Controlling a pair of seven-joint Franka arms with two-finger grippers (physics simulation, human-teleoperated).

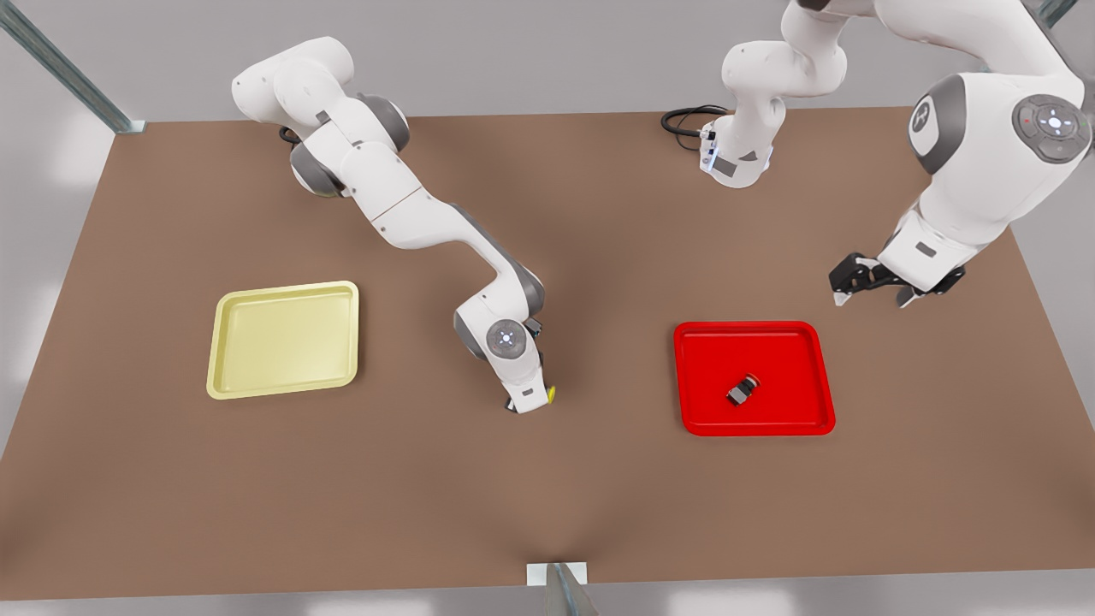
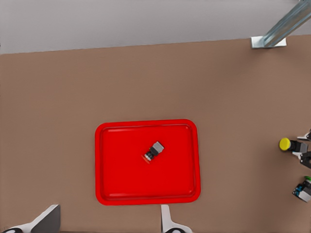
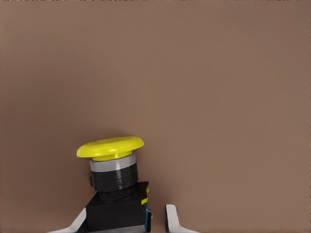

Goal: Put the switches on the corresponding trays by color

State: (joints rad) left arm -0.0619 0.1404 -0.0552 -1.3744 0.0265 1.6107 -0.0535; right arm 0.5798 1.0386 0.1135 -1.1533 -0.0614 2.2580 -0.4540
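Right gripper, mid-table between the trays, has its fingers around the yellow switch; I should lift straight, then carry to the yellow tray. Left gripper waits spread beyond the red tray, which holds the red switch.

One tray lies on the table toward the front view's left; the other tray lies toward the front view's right, well apart from it. One switch lies on its side inside the right-hand tray, near its middle. Between the trays, the right gripper stands at the table surface with a second switch between its fingers. The left gripper hangs beyond the right-hand tray's far corner.
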